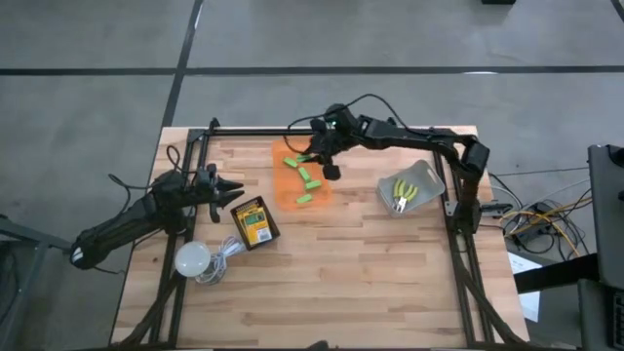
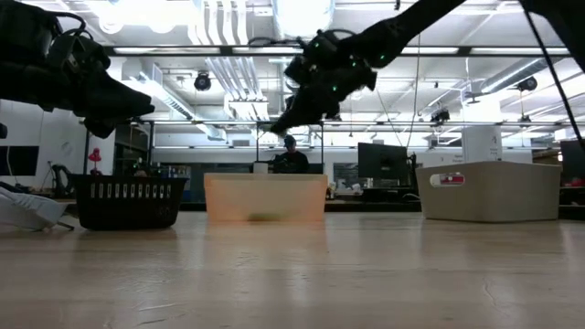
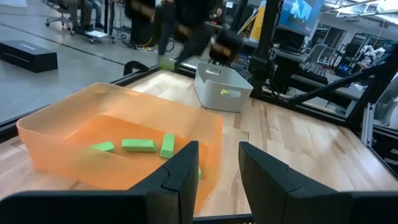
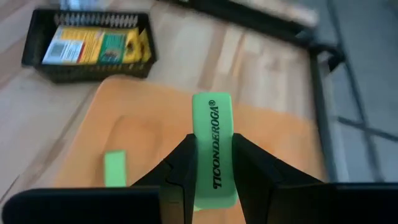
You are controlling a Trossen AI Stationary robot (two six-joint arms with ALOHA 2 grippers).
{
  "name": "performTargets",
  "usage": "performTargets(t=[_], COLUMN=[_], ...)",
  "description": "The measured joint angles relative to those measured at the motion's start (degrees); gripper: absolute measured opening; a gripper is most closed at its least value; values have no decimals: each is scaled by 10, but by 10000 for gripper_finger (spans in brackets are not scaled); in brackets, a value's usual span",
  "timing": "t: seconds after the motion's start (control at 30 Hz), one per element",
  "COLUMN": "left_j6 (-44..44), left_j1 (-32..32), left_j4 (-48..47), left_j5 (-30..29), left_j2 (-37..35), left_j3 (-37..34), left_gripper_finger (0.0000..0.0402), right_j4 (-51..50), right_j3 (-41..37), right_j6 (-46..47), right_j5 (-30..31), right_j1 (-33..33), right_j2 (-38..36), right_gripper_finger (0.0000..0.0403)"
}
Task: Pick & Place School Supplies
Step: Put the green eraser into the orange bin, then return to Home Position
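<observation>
**A:** so where's the right claw [image 4: 213, 163] at? Looks clamped on a green block [image 4: 213, 146] marked TICONDEROGA, hanging over the orange tray [image 1: 285, 192].

**B:** yep, up around 12 o'clock on the table [image 1: 370, 283]. More green blocks [image 1: 308, 176] lie in the tray under it. Crayon box [image 1: 255, 221] sits in the black basket [image 1: 239, 236] near 9, scissor-like tools [image 1: 404, 193] in the grey bin [image 1: 425, 175] near 2.

**A:** left claw [image 3: 216, 168]?

**B:** fingers apart, holding nothing I think, parked at 9 o'clock by the basket.
</observation>
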Motion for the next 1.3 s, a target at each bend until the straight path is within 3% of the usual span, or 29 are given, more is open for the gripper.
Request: performTargets(t=[0.6,0.93,1.3], left_j6=[0,0,0], left_j1=[0,0,0], left_j4=[2,2,2], left_j5=[0,0,0], left_j2=[3,3,3], left_j3=[0,0,0], left_gripper_finger=[119,119,119], right_j4=[12,-7,-7], right_j3=[24,33,32], right_j6=[0,-5,13], right_j5=[-17,-4,-4], right_j1=[27,36,36], right_j2=[129,142,142], right_gripper_finger=[80,80,141])
